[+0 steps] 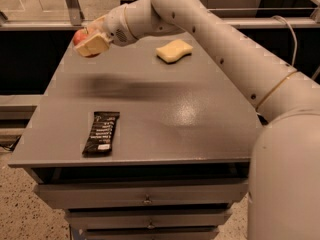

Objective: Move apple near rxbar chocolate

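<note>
1. The gripper (90, 43) is above the counter's far-left corner, off the surface, with its fingers pinching the apple (78, 36).
2. The apple is held in the air, with red skin showing on the left past the pale fingers (95, 45). It touches nothing else.
3. The arm (215, 31) reaches in from the right foreground, across the back of the counter, to the far left.
4. The rxbar (101, 132) lies flat near the front-left edge with its long side running front to back. It is well apart from the apple.
5. A yellow sponge (173, 50) lies flat at the back centre, just in front of the arm.
6. There are no open containers. The drawers (145, 194) under the counter are shut, so their contents are hidden.
7. The counter (200, 119) has a grey matte top. A blurred dark shadow (130, 90) stretches across it under the arm.
8. The floor (22, 209) is speckled at lower left. A pale cable (292, 31) hangs at the right, and it is dark behind the counter.
</note>
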Motion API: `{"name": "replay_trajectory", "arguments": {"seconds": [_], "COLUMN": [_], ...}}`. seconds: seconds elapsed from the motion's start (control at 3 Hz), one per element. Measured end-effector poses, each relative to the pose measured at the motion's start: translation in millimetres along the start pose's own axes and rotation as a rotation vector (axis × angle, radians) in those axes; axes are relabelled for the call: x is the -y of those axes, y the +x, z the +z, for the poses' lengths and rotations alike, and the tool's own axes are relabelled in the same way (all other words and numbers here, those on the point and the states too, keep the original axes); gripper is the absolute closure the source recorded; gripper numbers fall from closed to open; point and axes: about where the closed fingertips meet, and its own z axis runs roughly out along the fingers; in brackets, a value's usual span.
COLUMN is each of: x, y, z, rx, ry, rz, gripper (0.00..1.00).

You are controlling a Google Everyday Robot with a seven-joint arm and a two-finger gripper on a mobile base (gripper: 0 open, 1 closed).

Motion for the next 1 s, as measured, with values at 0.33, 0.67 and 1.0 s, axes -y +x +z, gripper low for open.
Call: {"name": "replay_trajectory", "arguments": {"seconds": [0.33,0.67,1.0], "x": [-22,-62,-76], "y": [11,40,50], "z": [-21,-53,-64], "rx": [-0.003,-0.028,-0.034], "ry": [-0.02,-0.042,-0.053], "rz": [-0.001,-0.014,-0.021], "gripper": [1.0,1.0,1.0]}}
